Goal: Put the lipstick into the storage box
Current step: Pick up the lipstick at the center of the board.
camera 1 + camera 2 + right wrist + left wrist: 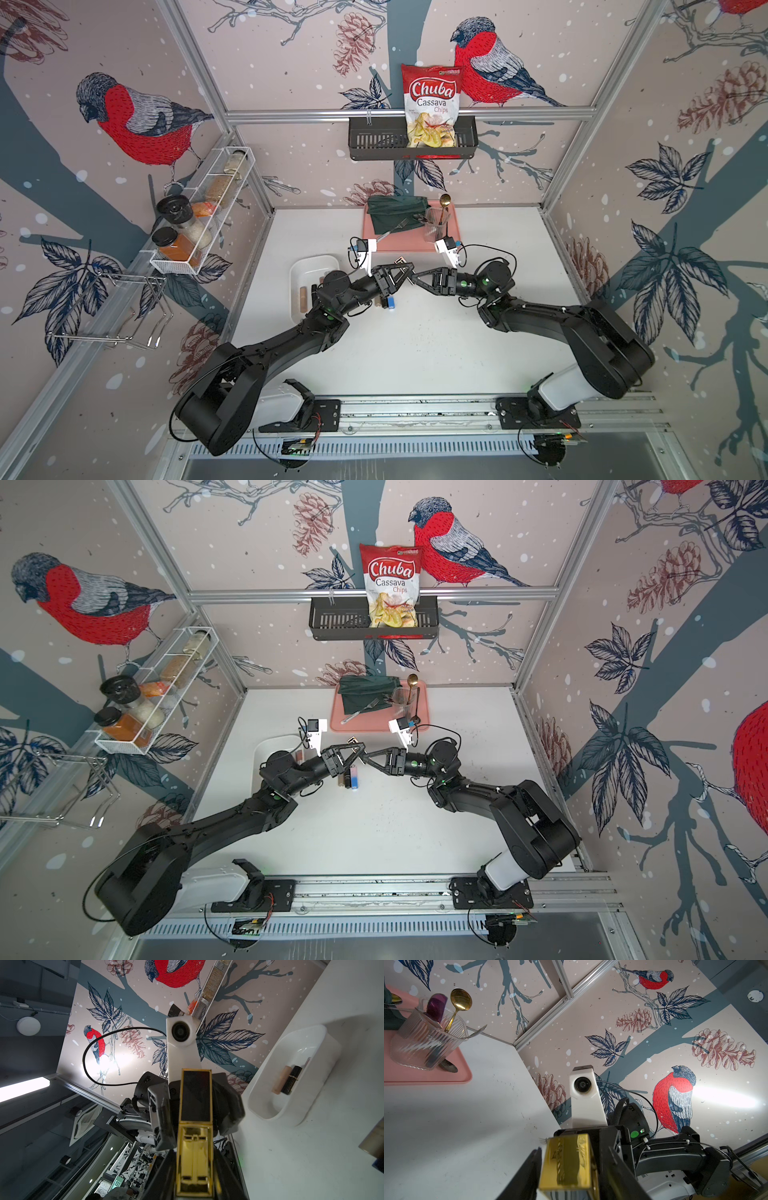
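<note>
A square gold and black lipstick (pixel 195 1105) hangs in the air over the middle of the white table, held by my right gripper. My right gripper (pixel 195 1167) is shut on its gold end. From the opposite side my left gripper (pixel 571 1167) has a finger on each side of the gold case (pixel 566 1161) and is closing on it. In both top views the two grippers (pixel 405 272) (pixel 417 277) meet tip to tip. The white storage box (pixel 309 264) stands on the table to the left, partly under my left arm, with a beige lipstick (pixel 281 1079) and a black one (pixel 292 1080) inside.
A few more tubes, one blue (pixel 354 777), lie on the table under my left wrist. At the back stands a pink tray (pixel 415 246) with a green cloth, a fork and a glass cup (pixel 425 1043) of spoons. A black basket (pixel 374 143) holds a chips bag; a spice rack (pixel 199 216) hangs left.
</note>
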You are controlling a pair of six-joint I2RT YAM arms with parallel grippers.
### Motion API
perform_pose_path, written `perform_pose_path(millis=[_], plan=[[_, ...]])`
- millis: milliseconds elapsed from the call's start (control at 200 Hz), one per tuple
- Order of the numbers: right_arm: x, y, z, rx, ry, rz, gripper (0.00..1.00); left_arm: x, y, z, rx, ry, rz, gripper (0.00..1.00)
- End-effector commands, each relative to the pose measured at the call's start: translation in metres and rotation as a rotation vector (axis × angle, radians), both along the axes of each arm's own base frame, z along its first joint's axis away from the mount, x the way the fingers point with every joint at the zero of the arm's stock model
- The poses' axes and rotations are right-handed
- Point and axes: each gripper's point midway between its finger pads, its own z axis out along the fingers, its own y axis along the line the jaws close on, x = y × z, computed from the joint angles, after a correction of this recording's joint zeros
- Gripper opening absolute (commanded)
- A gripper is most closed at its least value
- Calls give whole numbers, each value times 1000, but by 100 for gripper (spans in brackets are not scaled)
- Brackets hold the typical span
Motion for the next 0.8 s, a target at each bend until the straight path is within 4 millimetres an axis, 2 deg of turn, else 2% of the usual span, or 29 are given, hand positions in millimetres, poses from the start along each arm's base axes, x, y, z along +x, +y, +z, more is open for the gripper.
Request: perform_pose_path(millis=[0,210,430,545,615,675,795], plan=[[2,1,4,7,-40,-13,31,-5,-2,12,-19,-37,-25,37],[3,3,6,11,-45,-16,34,-9,-5,9,-18,-24,-59,7],[4,3,17,20,-72,-13,52,-11,-4,1,-16,4,-64,6],[8,-5,21,16,-88,-33,54,-8,2,-3,24,27,-38,6],[12,-16,23,11,-96,-58,54,-4,13,-8,83,54,2,6],[16,-26,24,2,-106,-83,55,3,32,-15,157,90,68,6],[22,-41,21,-50,-136,-135,58,18,95,-27,280,184,309,7]])
